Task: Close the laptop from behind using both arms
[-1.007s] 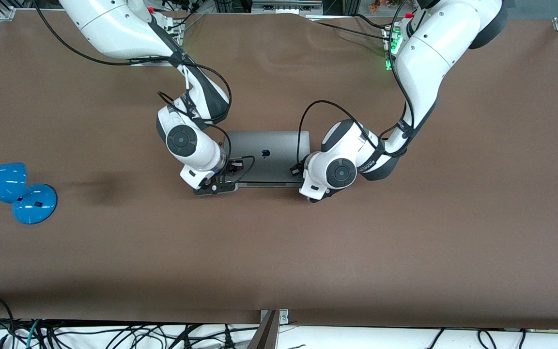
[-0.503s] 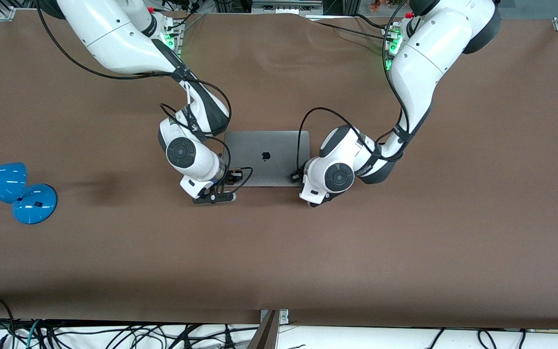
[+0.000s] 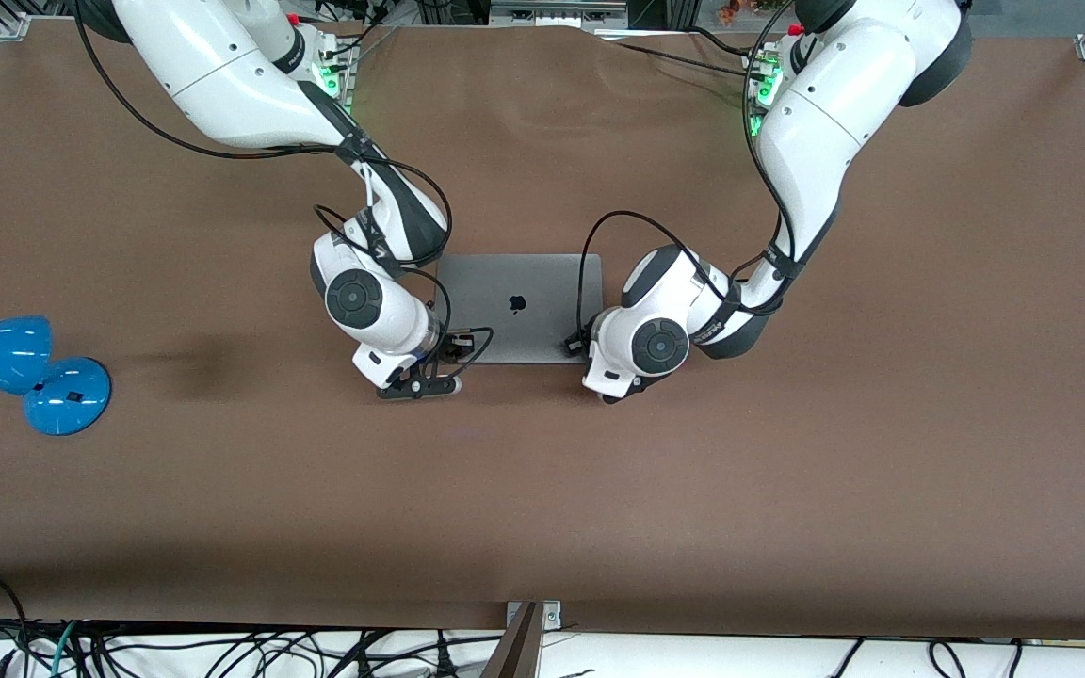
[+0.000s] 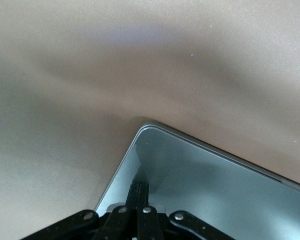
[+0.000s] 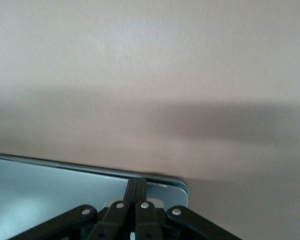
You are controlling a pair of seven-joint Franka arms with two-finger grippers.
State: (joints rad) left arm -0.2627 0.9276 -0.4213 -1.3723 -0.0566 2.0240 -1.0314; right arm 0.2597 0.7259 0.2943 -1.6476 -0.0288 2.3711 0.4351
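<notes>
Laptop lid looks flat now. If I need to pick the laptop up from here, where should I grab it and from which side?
The laptop lies closed and flat on the table, so nothing offers a top-down pinch. Probably best: take the thin side edges, one arm per end, coming in level with the table. The left gripper and right gripper, both shut, already press its front corners.

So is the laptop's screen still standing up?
No, the laptop lies flat with its logo lid facing up, and both end effectors, left and right, rest on it.
</notes>
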